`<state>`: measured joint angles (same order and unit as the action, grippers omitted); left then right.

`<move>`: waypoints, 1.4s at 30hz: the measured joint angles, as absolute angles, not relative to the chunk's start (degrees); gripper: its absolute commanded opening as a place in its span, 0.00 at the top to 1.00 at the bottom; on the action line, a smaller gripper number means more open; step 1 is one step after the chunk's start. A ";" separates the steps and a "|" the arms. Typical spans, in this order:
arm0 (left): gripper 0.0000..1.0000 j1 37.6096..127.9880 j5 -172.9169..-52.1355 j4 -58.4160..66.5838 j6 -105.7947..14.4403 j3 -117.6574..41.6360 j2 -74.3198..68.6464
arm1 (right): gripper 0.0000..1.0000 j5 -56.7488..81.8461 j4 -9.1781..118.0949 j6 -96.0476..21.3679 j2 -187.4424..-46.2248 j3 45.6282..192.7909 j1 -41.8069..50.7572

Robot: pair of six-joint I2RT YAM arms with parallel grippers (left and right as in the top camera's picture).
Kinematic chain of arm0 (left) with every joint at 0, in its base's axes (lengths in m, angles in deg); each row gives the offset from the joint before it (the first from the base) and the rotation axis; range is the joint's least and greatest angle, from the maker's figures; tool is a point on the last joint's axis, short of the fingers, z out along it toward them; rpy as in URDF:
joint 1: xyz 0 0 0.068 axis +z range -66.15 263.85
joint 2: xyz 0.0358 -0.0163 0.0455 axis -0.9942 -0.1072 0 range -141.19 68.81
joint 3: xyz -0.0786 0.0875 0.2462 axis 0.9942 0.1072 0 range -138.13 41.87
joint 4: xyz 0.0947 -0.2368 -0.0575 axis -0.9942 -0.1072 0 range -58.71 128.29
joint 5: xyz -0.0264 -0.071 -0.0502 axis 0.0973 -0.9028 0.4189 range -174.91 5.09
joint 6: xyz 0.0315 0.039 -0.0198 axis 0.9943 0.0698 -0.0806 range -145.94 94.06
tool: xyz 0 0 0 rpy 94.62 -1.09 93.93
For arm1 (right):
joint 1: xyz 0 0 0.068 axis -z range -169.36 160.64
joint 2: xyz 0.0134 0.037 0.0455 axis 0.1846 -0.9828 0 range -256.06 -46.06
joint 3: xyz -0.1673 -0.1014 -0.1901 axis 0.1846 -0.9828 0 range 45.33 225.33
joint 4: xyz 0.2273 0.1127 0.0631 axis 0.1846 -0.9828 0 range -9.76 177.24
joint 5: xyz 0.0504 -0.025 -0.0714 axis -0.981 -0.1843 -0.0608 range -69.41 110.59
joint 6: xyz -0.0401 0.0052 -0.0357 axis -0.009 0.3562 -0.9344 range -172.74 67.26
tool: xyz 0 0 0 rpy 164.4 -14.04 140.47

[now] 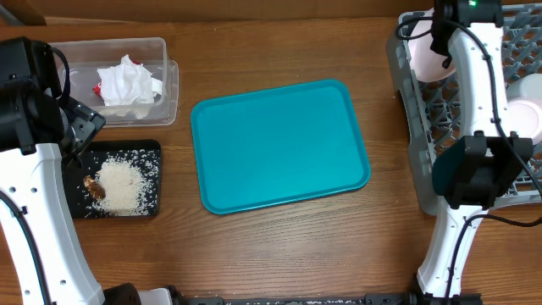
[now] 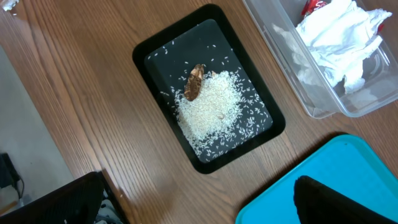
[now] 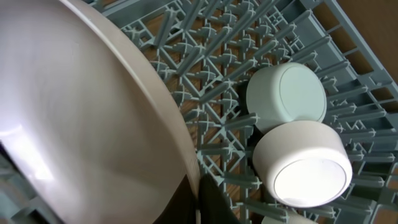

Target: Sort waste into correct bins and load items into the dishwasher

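Loading is the step in hand, and I judge it to be near the end of the task. The right hand (image 1: 440,44) is down in the dish rack (image 1: 449,114), clenched on the rim of the plate (image 3: 81,124), which stands on edge among the pegs right against its fingers. The next move calls for settling that rim between pegs so the plate stands alone. The hand then lets go and lifts straight out, clear of the upturned pieces just beyond its fingertips. The left hand (image 2: 199,193) is released, spread wide and holding nothing, above the worktop (image 1: 279,246).

Counted:
- One dish rack.
- One teal tray (image 1: 279,144), with nothing on it, between the two hands.
- One clear tub (image 1: 169,93), ahead of the left hand.
- One black tray (image 2: 199,37), below and ahead of the left hand.
- One plate.
- Two upturned white vessels side by side, the farther vessel (image 3: 287,96) and the nearer vessel (image 3: 305,165), with part of a third pale vessel beside them. I cannot tell whether they are two bowls or a bowl and the cup.
- One heap of tissues (image 2: 336,37) in the tub, too crumpled to count.
- One red wrapper (image 2: 313,6) beside the tissues.
- One brown scrap (image 2: 194,82) at the edge of the rice (image 2: 211,106) in the black tray.
- The rice grains are past counting.
- No chopsticks show.
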<state>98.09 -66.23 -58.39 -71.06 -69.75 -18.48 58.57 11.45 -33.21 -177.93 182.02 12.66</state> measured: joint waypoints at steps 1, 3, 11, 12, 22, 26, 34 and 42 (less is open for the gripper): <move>0.00 98.09 -66.23 -58.39 -71.06 -69.75 -18.48 | 0.78 58.55 11.32 -32.95 -177.93 182.02 12.22; 0.00 98.09 -66.23 -58.39 -71.06 -69.75 -18.48 | 0.69 58.09 11.15 -32.31 -177.91 182.02 11.15; 0.00 98.09 -66.21 -58.39 -71.06 -69.75 -18.48 | 0.00 52.51 9.01 -32.05 -176.51 181.97 8.25; 0.00 98.09 -66.23 -58.39 -71.09 -69.75 -18.48 | 0.00 51.64 8.61 -32.25 -175.92 181.95 8.31; 0.00 98.09 -66.21 -58.39 -71.06 -69.75 -18.48 | 0.00 41.43 -1.07 -27.24 -162.42 181.84 8.46; 0.00 98.09 -66.23 -58.39 -71.06 -69.75 -18.48 | 0.00 36.38 -7.52 -26.13 -155.49 181.84 8.35; 0.00 98.09 -66.21 -58.37 -71.06 -69.75 -18.48 | 0.00 28.97 -9.88 -27.59 -143.88 179.33 6.13; 0.00 98.09 -66.23 -58.37 -71.06 -69.75 -18.48 | 0.00 26.53 -9.77 -28.44 -130.20 161.49 -1.02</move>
<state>98.09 -66.23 -58.37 -71.06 -69.75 -18.48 26.53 -9.77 -28.44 -130.20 161.49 -1.02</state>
